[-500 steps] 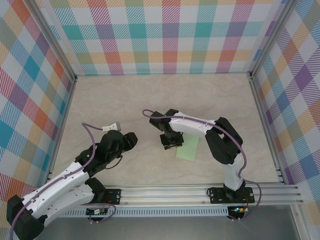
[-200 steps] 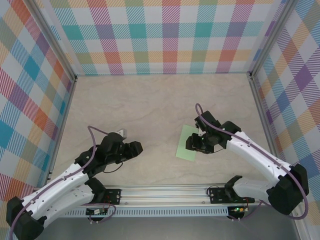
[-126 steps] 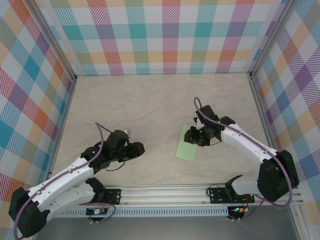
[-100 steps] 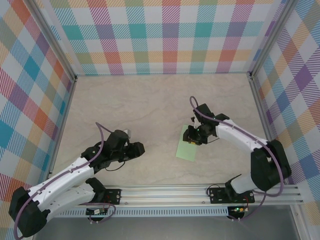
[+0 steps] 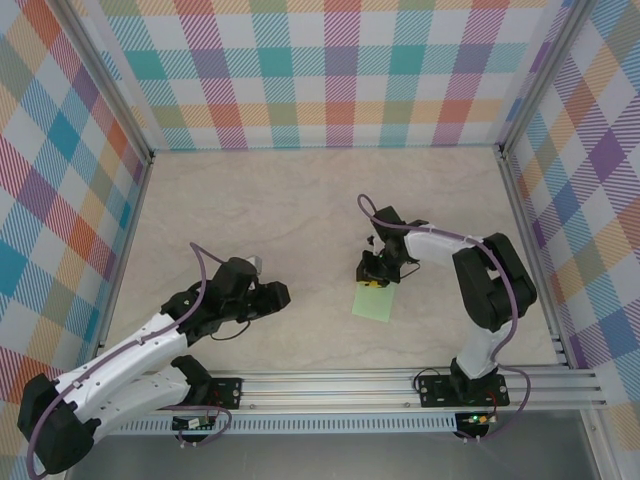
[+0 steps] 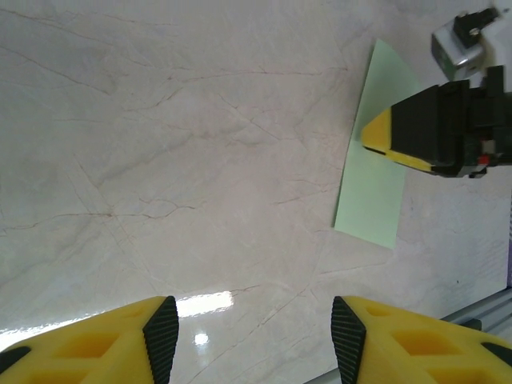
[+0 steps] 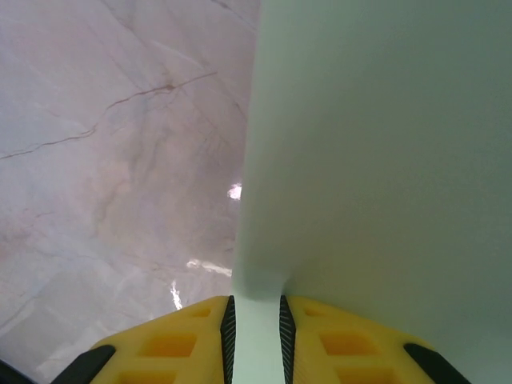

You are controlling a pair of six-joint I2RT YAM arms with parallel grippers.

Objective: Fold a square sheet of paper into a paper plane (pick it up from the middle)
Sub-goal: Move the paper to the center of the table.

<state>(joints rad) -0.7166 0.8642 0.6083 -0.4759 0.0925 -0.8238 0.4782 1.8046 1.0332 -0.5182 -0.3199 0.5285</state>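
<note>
Overhead, at about 8 o'clock from the middle of the marble-patterned table [image 5: 300, 200], the left gripper [image 5: 283, 294] hangs over bare tabletop with its jaws released and nothing between them. Its wrist camera shows the two yellow fingers [image 6: 160, 328] standing well apart above the stone pattern, with a glint of light on the surface between them.

At its 3 o'clock, well apart from it, lies the square sheet of paper [image 5: 377, 303]. It is pale mint green and plain, and from above it shows a narrow oblong outline. It sits at roughly 4 o'clock from the table's middle, its long side running from about 12 to 6 o'clock and its near end flat on the table.

The right gripper [image 5: 372, 281] sits at the sheet's 12 o'clock end, the arm reaching in from 3 o'clock. Seen from the right wrist, the black-padded yellow fingers [image 7: 336, 340] are drawn close together with a strip of the green paper pinched between them. The rest of the sheet spreads from the fingers toward 12 and 2 o'clock.

Plaid walls [image 5: 330, 70] enclose the table at 9, 12 and 3 o'clock, and an aluminium rail [image 5: 330, 385] runs along its 6 o'clock edge.
</note>
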